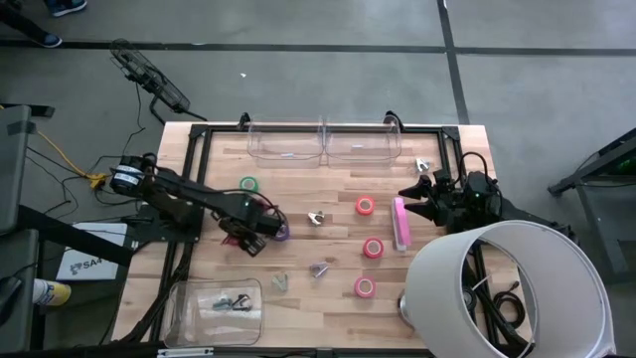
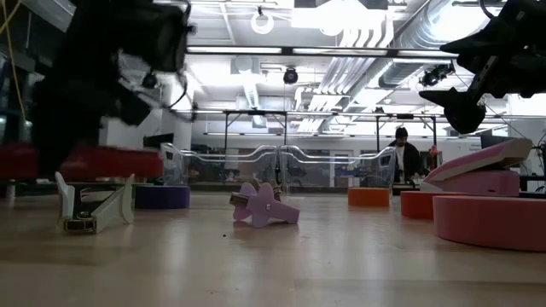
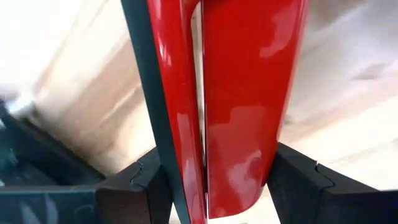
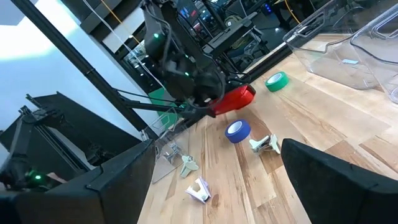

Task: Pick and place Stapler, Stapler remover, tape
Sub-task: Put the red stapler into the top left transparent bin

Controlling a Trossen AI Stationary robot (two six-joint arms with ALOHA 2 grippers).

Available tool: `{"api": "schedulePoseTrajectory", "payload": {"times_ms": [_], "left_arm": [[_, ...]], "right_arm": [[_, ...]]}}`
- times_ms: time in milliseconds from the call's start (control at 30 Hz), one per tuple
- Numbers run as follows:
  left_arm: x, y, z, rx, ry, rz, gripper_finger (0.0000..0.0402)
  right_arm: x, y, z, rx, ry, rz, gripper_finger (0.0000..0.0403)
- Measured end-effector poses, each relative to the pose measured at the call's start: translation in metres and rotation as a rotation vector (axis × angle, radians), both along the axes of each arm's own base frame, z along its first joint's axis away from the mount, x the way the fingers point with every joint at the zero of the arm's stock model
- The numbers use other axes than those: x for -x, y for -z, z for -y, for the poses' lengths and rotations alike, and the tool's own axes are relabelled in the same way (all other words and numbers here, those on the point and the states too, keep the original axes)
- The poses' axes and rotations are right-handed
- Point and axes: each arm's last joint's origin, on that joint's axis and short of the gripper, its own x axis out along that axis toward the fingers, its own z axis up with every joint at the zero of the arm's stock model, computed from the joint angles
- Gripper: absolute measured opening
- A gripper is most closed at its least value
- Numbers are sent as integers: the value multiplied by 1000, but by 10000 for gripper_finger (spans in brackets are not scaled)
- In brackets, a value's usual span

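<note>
Table (image 1: 328, 199) mid-left: left gripper (image 1: 248, 237) half-closed around red stapler (image 3: 230, 93), purple tape (image 1: 282, 232) just beside. Advice: lift straight, keeping stapler level between fingers (image 3: 298, 186). Right gripper (image 1: 422, 194) waits wide open, empty, near pink stapler (image 1: 400, 224).

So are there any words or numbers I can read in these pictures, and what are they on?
"SA": the only letters that show, on a white sheet lying on the floor left of the table.
Red stapler, pink stapler, tape rolls and clear bins: no writing shows on them.
</note>
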Motion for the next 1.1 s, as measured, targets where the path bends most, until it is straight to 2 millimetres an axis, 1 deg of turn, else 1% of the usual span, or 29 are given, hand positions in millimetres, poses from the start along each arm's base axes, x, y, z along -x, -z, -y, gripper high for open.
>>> {"api": "schedulePoseTrajectory", "payload": {"times_ms": [133,233,367,467,633,867,1100], "left_arm": [[-10,-28,-1,-32,104,30,197],[-19,-51,-7,-75,149,70,197],[-25,-76,-24,-143,176,88,197],[-31,-91,-43,-160,187,128,197],[-35,-109,-82,-175,196,181,197],[-25,-125,-137,-182,169,214,197],[-14,-130,-175,-182,128,280,197]], "right_arm": [[0,0,0,0,0,0,339],[0,0,0,0,-1,0,339],[0,0,0,0,0,0,339],[0,0,0,0,0,0,339],[0,0,0,0,0,0,339],[0,0,0,0,-1,0,339],[0,0,0,0,0,0,339]]}}
